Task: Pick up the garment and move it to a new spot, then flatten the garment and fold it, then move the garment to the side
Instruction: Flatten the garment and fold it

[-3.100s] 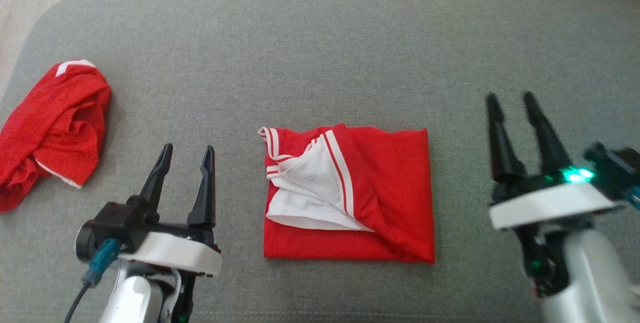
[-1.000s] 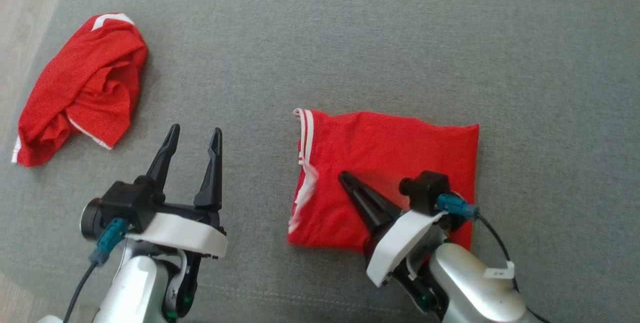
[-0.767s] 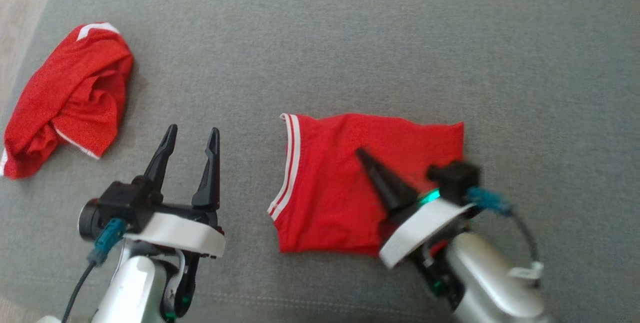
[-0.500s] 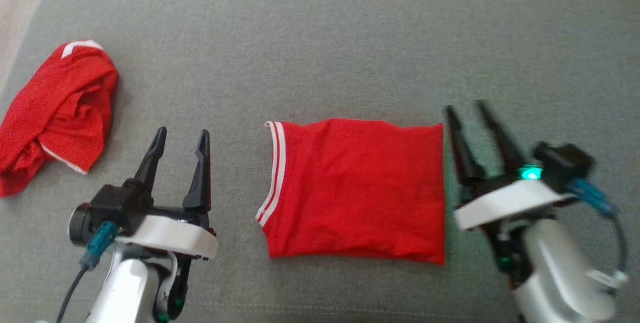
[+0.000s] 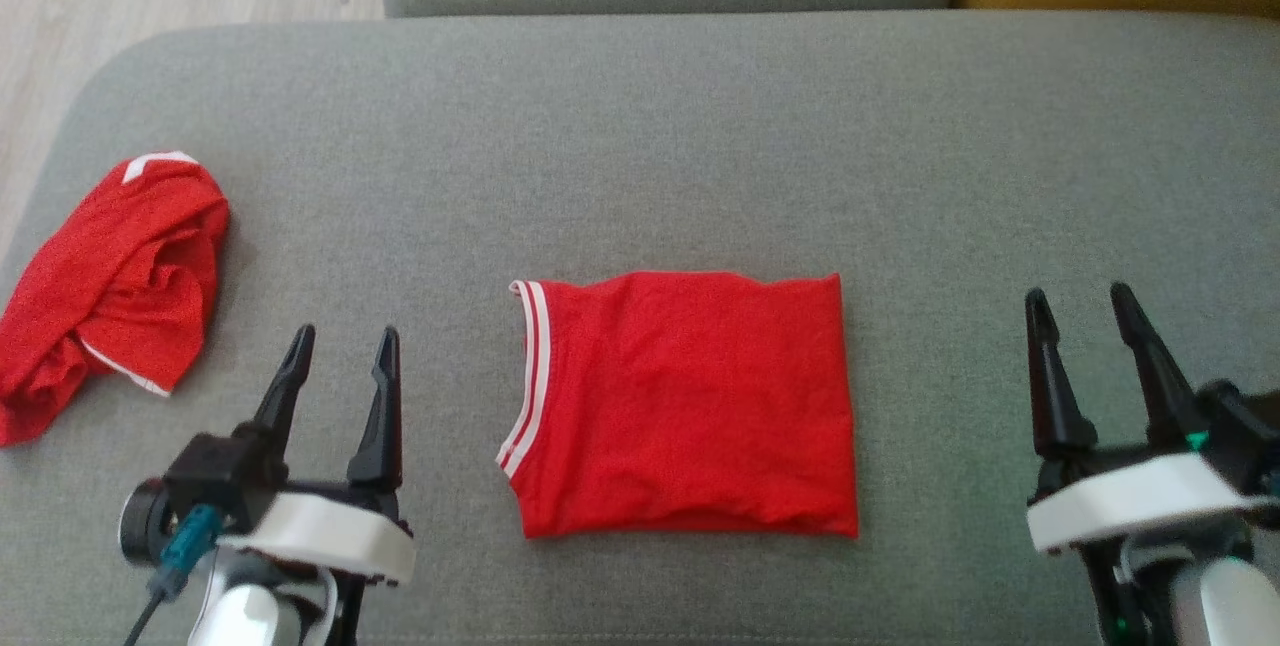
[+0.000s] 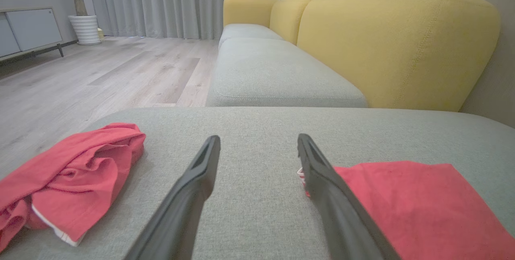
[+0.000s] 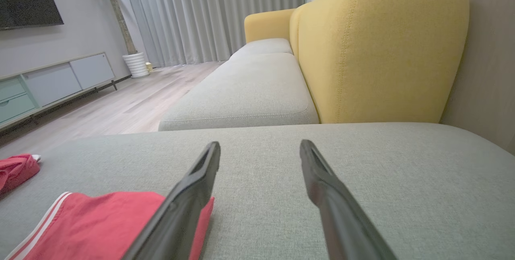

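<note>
Grey cushion (image 5: 640,126), folded garment (image 5: 690,406), wood floor (image 6: 100,75)

No readable text, labels or numbers anywhere.

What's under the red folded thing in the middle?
The folded red garment lies flat on the grey sofa cushion, which shows all around it. The patch right beneath, and its folded-under layers, are hidden by the cloth.

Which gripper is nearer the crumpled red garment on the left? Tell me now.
Left. The left gripper is open just to the right of the crumpled garment; the right gripper is across the cushion, past the folded garment.
</note>
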Robot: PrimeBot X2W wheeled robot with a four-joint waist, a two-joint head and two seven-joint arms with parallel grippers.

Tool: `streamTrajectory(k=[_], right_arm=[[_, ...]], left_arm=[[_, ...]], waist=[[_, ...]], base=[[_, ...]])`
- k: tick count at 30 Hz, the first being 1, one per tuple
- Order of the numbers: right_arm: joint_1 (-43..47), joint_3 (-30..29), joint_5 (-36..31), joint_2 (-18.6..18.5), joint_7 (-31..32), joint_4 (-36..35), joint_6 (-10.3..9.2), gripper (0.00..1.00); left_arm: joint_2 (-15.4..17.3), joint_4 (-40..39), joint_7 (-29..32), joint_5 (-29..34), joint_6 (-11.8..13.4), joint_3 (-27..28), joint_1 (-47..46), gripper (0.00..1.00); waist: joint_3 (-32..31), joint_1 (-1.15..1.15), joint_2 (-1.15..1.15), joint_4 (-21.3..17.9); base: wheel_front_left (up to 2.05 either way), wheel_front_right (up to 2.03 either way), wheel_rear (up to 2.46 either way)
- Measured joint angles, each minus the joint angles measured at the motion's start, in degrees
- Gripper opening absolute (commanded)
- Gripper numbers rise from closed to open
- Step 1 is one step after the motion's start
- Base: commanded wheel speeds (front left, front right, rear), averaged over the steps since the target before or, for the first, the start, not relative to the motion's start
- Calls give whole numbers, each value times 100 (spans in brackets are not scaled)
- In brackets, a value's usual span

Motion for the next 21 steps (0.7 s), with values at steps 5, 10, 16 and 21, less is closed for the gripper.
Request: streamTrajectory(k=[5,10,16,21], right_arm=[[396,-134,-45,58,178,-331,0,100],[642,-146,-45,129,305,-505,0,100],[871,-153,-45,168,393,-613,0,100],[964,-175,-29,177,470,-647,0,100]], left_arm=[[54,-31,49,1,67,-12,244,100],[99,-75,104,1,74,-57,432,100],[125,-170,171,0,116,-124,642,100],[172,-196,201,-1,125,-141,722,100]], waist=[[-193,0,0,-5],[-368,0,0,14],[-543,0,0,19],[-607,0,0,13]], base=[[0,0,0],[0,0,0],[0,0,0],[0,0,0]])
